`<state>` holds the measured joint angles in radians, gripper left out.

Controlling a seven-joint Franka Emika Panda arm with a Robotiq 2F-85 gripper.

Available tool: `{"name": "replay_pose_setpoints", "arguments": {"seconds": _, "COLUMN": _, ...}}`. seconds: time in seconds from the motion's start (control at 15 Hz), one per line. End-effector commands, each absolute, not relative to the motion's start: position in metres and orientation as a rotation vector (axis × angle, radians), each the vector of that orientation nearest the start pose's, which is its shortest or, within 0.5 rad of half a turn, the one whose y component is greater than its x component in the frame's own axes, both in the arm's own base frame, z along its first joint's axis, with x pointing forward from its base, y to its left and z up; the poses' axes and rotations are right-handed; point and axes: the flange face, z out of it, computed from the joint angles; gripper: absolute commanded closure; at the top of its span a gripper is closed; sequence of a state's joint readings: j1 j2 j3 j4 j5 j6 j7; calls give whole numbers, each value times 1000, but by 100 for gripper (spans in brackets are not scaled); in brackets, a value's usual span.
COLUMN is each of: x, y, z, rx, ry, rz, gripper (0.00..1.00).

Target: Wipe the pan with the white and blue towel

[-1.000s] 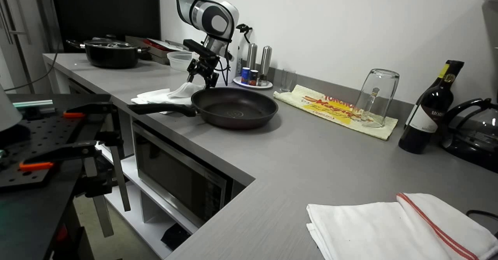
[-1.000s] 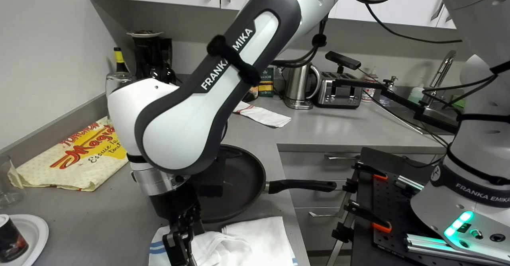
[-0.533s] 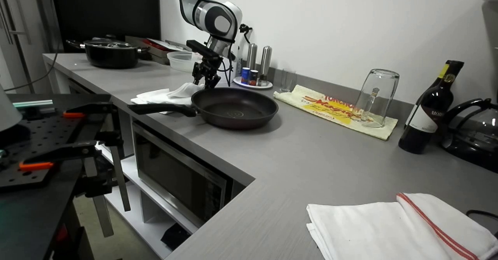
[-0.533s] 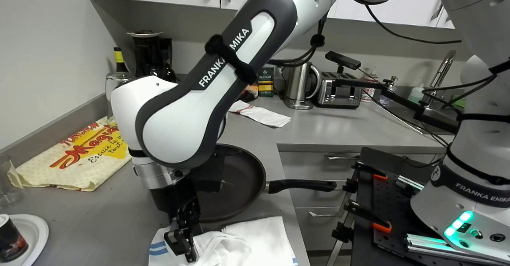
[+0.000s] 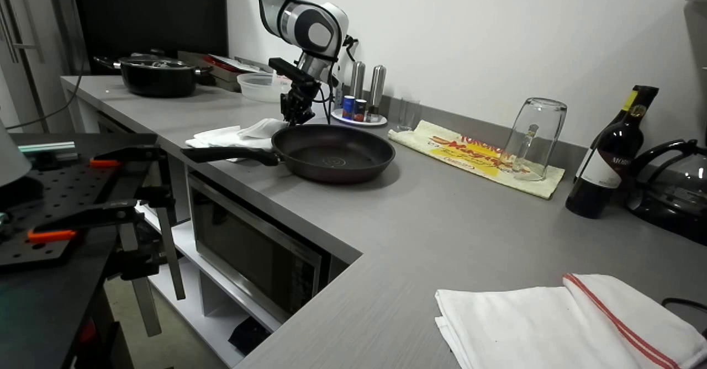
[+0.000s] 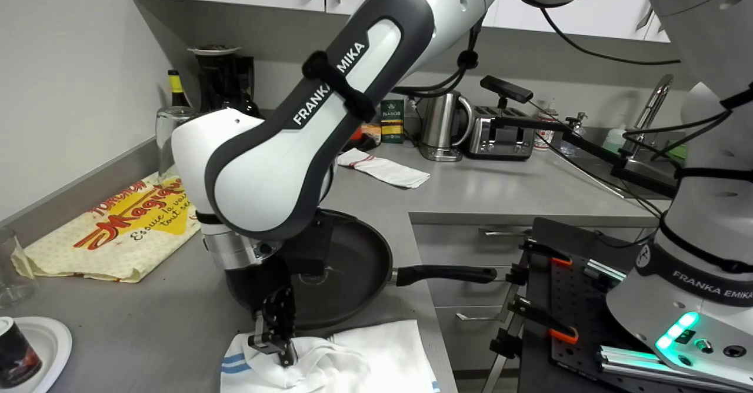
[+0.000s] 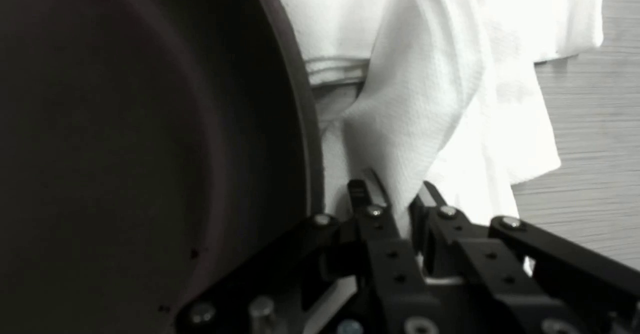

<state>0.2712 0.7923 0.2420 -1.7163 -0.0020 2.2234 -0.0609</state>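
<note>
Between the fingers (image 7: 380, 231) of the gripper (image 7: 396, 201), in the wrist view, is a raised fold (image 7: 420, 89) of the white and blue towel (image 6: 394, 352); the fingers are clamped on it, though the depth of the bite is hidden. Expect the towel to handle as light, soft and limp: firm pressure should not damage it, its weave should resist slipping, and it will probably trail rather than hold a shape. The raised fold appears a sound holding point, since it stands proud of the lower layers and sits inboard of the blue stripes (image 6: 236, 368) at the edge. The remaining cloth lies on the counter (image 5: 469, 236) just beside the pan (image 6: 356, 269); contact beneath the rim (image 7: 314, 174) cannot be confirmed. As the next move, lift the bunched cloth clear of the rim and set it down on the pan's floor. The pan is presumably rigid, smooth and heavier than the towel, but may slide under pressure; apply light, even force. Its handle (image 6: 447, 273) projects past the counter edge: do not strike it.
</note>
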Motion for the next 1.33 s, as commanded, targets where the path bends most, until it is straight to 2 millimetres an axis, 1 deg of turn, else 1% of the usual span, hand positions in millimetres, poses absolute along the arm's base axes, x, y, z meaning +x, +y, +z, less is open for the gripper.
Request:
{"name": "replay_pose_setpoints", "arguments": {"seconds": 0.0, "x": 560, "y": 305, "z": 129, "rx": -2889, "ry": -761, "rz": 439, "gripper": 97}}
{"name": "replay_pose_setpoints", "arguments": {"seconds": 0.13, "x": 562, "y": 304, "z": 143, "rx": -2883, "ry": -775, "rz": 429, "gripper": 97}}
{"name": "replay_pose_setpoints", "arguments": {"seconds": 0.27, "x": 564, "y": 304, "z": 164, "rx": -2875, "ry": -808, "rz": 417, "gripper": 97}}
{"name": "replay_pose_setpoints", "arguments": {"seconds": 0.53, "x": 569, "y": 299, "z": 216, "rx": -2897, "ry": -846, "rz": 341, "gripper": 97}}
{"name": "replay_pose_setpoints", "arguments": {"seconds": 0.67, "x": 575, "y": 293, "z": 242, "rx": -2920, "ry": -851, "rz": 288, "gripper": 97}}
{"name": "replay_pose_setpoints", "arguments": {"seconds": 0.73, "x": 579, "y": 286, "z": 254, "rx": -2943, "ry": -848, "rz": 253, "gripper": 97}}
{"name": "replay_pose_setpoints", "arguments": {"seconds": 0.87, "x": 589, "y": 269, "z": 272, "rx": -2985, "ry": -835, "rz": 184, "gripper": 97}}
{"name": "replay_pose_setpoints", "arguments": {"seconds": 1.0, "x": 600, "y": 249, "z": 283, "rx": -3021, "ry": -815, "rz": 146, "gripper": 97}}
{"name": "replay_pose_setpoints", "arguments": {"seconds": 1.13, "x": 608, "y": 228, "z": 288, "rx": -3041, "ry": -777, "rz": 130, "gripper": 97}}
{"name": "replay_pose_setpoints", "arguments": {"seconds": 1.27, "x": 617, "y": 206, "z": 287, "rx": -3051, "ry": -721, "rz": 136, "gripper": 97}}
